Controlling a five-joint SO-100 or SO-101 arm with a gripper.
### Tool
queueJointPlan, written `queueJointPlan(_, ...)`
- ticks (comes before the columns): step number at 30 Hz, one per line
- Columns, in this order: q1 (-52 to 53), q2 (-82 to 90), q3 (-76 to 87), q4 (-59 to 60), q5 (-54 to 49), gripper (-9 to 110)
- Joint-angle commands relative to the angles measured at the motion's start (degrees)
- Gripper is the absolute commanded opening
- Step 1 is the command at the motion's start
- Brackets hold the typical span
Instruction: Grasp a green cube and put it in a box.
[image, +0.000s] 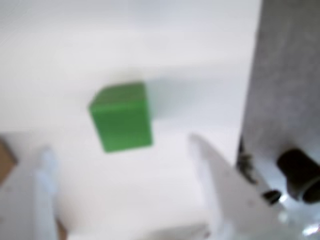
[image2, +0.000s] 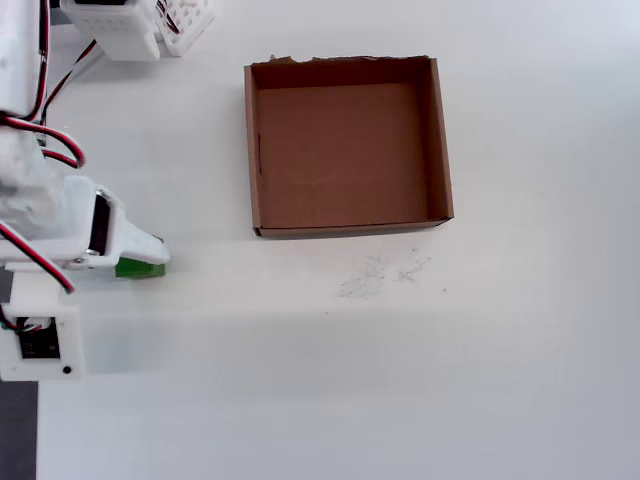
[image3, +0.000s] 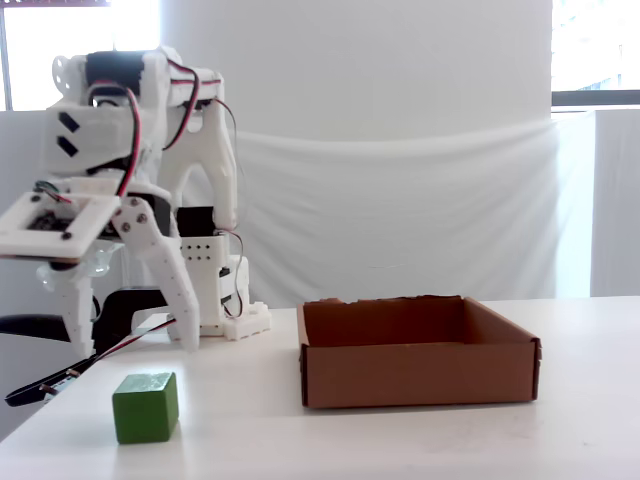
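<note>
The green cube (image: 121, 117) rests on the white table, left of the box in the fixed view (image3: 146, 406). In the overhead view only a sliver of the cube (image2: 140, 268) shows under the arm. My gripper (image3: 135, 345) hangs open just above the cube, one white finger on each side. In the wrist view, which is blurred, the gripper (image: 122, 155) has nothing between its fingers and the cube lies just beyond the tips. The box (image2: 350, 231) is a shallow brown cardboard tray with a ragged far rim, and it stands empty to the right (image3: 415, 375).
The arm's white base (image2: 130, 25) and its red and black wires stand at the table's back left. The table's left edge meets a dark grey strip (image2: 15, 430), seen at the right in the wrist view (image: 285, 75). Faint scuff marks (image2: 380, 275) lie in front of the box.
</note>
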Motion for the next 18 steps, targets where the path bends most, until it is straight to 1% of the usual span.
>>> queueJointPlan(1,0.44,-0.88,-3.16,-1.49,-1.67,35)
queueJointPlan(11,-0.09,-5.45,-2.90,-3.87,-1.14,34)
queueJointPlan(18,-1.49,-6.24,0.26,-6.50,-0.88,33)
